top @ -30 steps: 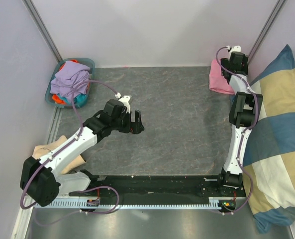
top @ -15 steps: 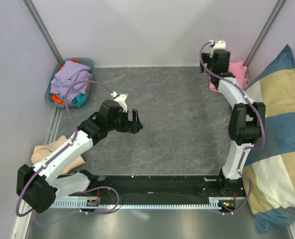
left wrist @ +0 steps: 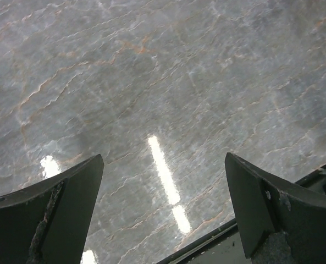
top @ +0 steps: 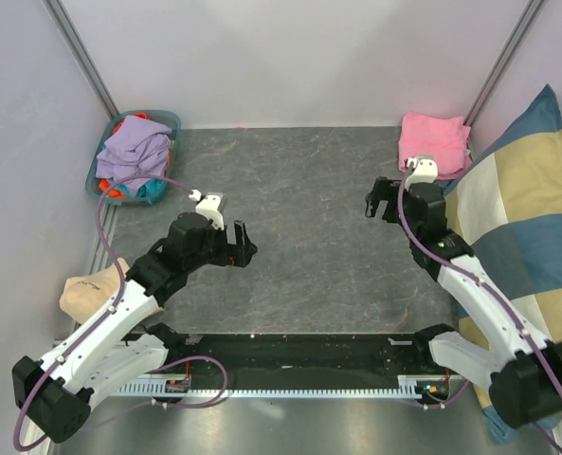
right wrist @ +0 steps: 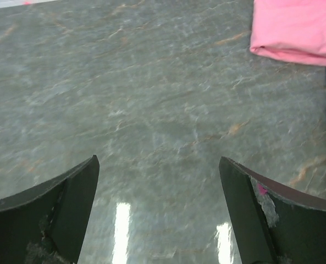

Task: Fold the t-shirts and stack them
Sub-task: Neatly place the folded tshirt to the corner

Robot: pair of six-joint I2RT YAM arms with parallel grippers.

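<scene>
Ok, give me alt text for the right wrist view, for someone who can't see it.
A folded pink t-shirt lies on the grey marbled table at upper right. The right pincer hangs open and empty over bare tabletop, its dark fingers at the bottom corners.

Bright, even light from above; shadows on the table (top: 309, 209) are soft and faint. Both wrist views show white glare streaks in the lower frame on the glossy surface.
</scene>
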